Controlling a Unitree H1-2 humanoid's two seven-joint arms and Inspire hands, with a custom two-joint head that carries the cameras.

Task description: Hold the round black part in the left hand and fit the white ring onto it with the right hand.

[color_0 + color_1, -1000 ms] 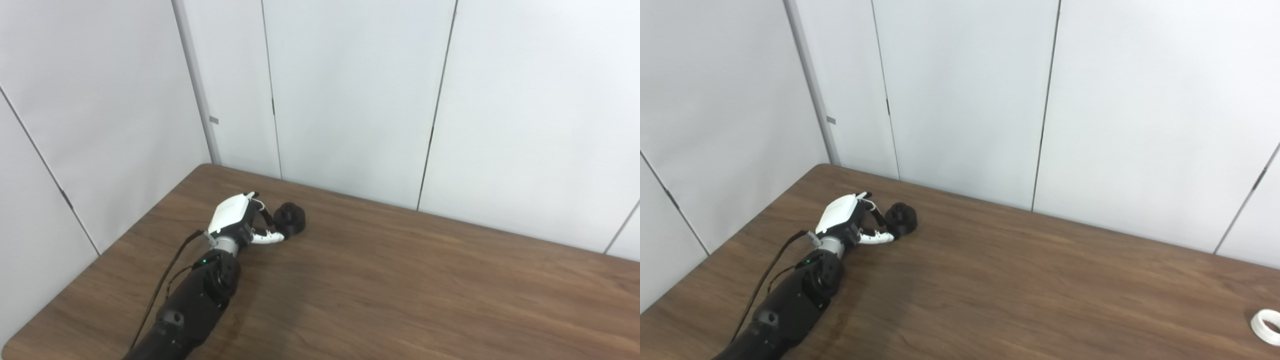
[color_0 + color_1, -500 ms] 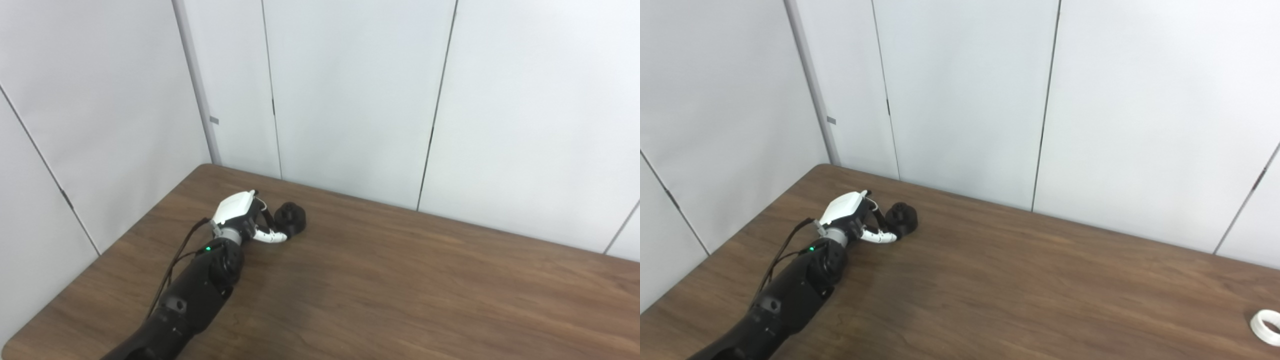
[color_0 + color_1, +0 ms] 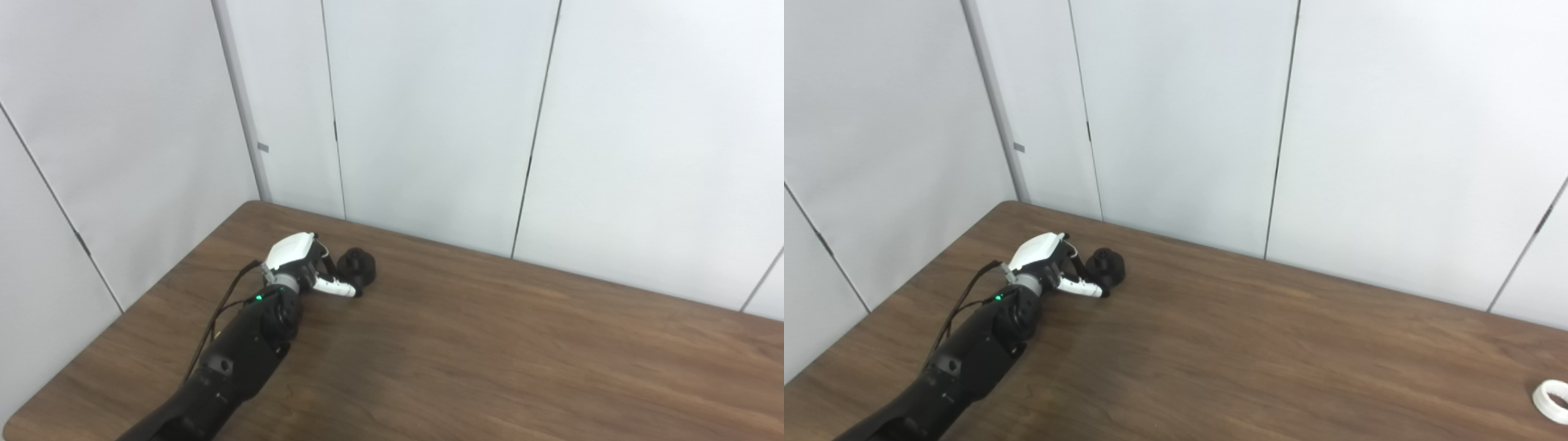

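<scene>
The left hand (image 3: pixel 301 269) is touching the round black part (image 3: pixel 358 267) at 10 o'clock, not closed around it; the white ring (image 3: pixel 1551 400) is lying untouched at 4 o'clock.

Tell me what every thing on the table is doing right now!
round black part: sitting on the table, not lifted.
left hand: at the black part, thumb along its near side; a real grip cannot be seen.
white ring: lying flat, far right, alone.
right hand: not in view.
table: brown wood, holding both parts.
</scene>
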